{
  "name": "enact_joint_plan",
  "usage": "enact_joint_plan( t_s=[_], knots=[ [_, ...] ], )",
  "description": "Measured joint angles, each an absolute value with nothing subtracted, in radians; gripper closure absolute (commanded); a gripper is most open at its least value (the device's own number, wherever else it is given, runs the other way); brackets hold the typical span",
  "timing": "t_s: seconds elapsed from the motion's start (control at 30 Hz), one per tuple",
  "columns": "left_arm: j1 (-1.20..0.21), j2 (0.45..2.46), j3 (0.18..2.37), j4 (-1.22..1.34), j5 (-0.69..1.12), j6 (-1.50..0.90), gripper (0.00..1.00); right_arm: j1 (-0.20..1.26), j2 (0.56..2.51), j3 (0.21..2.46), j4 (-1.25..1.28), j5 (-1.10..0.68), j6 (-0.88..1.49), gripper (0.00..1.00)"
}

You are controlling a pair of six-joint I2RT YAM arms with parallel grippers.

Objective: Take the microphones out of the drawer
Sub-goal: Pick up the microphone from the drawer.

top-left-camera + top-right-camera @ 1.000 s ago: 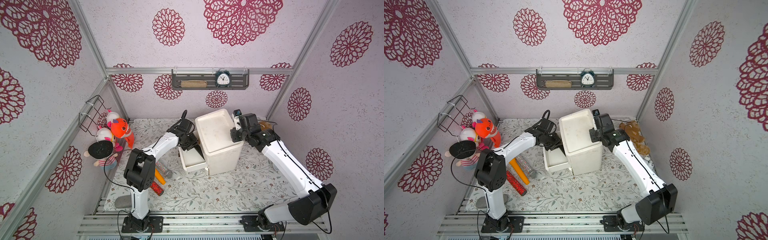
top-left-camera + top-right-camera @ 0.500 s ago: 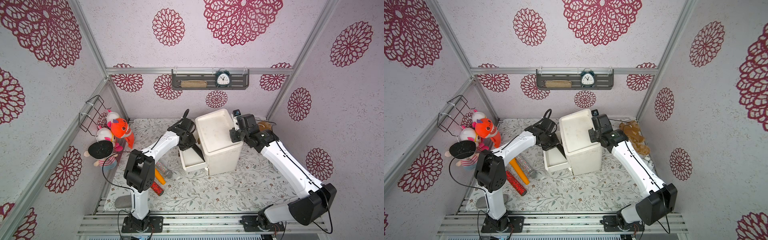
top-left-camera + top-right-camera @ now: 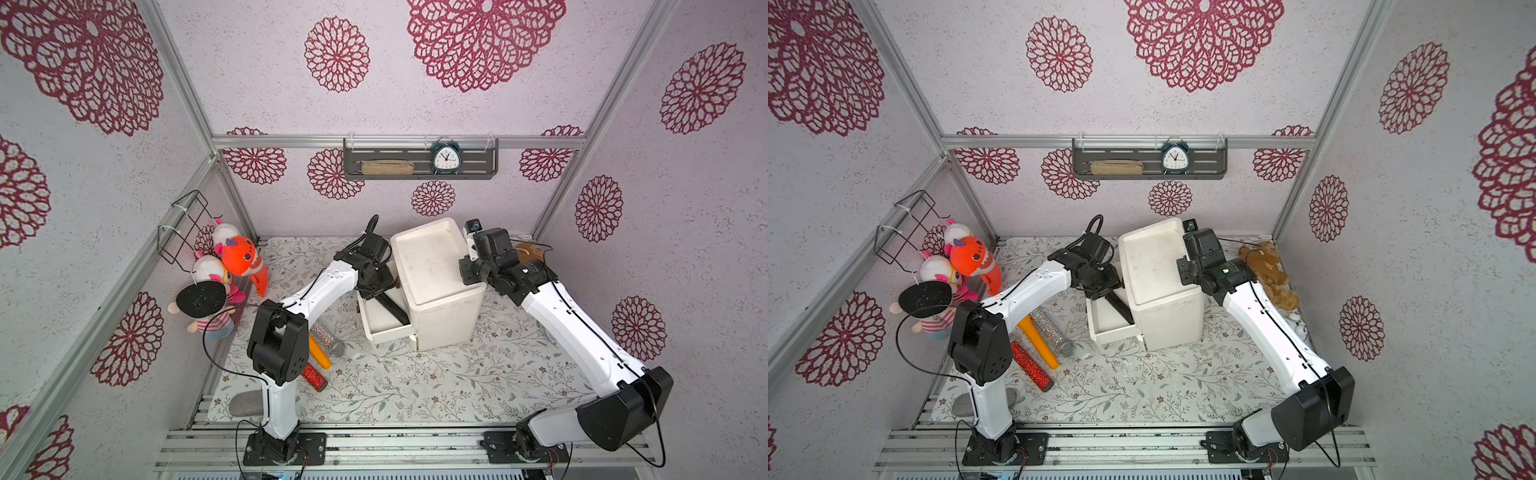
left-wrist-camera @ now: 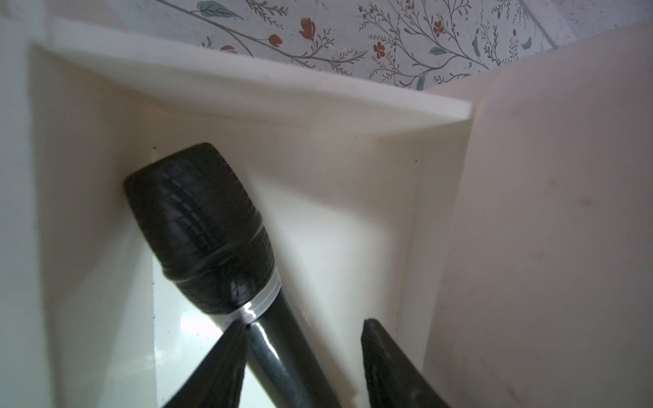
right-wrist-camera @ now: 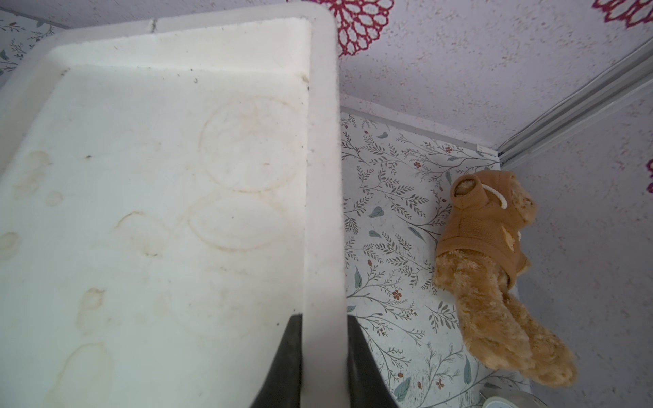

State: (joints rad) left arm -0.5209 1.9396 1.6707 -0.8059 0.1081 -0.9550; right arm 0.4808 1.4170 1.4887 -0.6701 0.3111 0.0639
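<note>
A black microphone [image 4: 205, 226] lies slantwise in the open white drawer [image 4: 247, 92], its head towards a corner. Both top views show the microphone [image 3: 392, 307] [image 3: 1121, 307] as a dark bar inside the drawer [image 3: 382, 328] [image 3: 1106, 328]. My left gripper [image 4: 304, 323] reaches down into the drawer, open. The microphone's handle runs between the fingers, close against one finger [image 4: 229, 353] and apart from the other. The left gripper [image 3: 376, 286] [image 3: 1104, 286] hangs over the drawer's back end. My right gripper [image 5: 324, 316] [image 3: 467, 270] is shut on the raised top rim of the white cabinet [image 5: 159, 176] [image 3: 432, 266].
A silver glitter microphone [image 3: 330, 338], an orange stick [image 3: 319, 353] and a red glitter stick [image 3: 313, 374] lie left of the drawer. Plush toys [image 3: 239, 257] and a wire basket [image 3: 183, 224] line the left wall. A brown teddy bear [image 5: 494, 265] [image 3: 1266, 270] lies right of the cabinet.
My left gripper has shifted a little over the drawer and its jaws now stand apart around the microphone's handle. The right arm has stayed on the cabinet's rim.
</note>
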Motion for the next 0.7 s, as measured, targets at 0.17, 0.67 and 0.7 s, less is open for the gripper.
enact_joint_plan(
  t_s=[0.17,0.67,0.7],
  knots=[
    [-0.521,1.93,1.655,-0.812,0.14,-0.957,0.38,0.481,1.417,1.489,-0.669,0.311,0.064,1.0],
    [-0.53,1.923,1.564,-0.813,0.197,-1.001,0.3,0.482,1.417,1.488,-0.663,0.308,0.063,1.0],
    [-0.53,1.923,1.563,-0.808,0.196,-1.005,0.29,0.482,1.417,1.488,-0.662,0.307,0.063,1.0]
  ],
)
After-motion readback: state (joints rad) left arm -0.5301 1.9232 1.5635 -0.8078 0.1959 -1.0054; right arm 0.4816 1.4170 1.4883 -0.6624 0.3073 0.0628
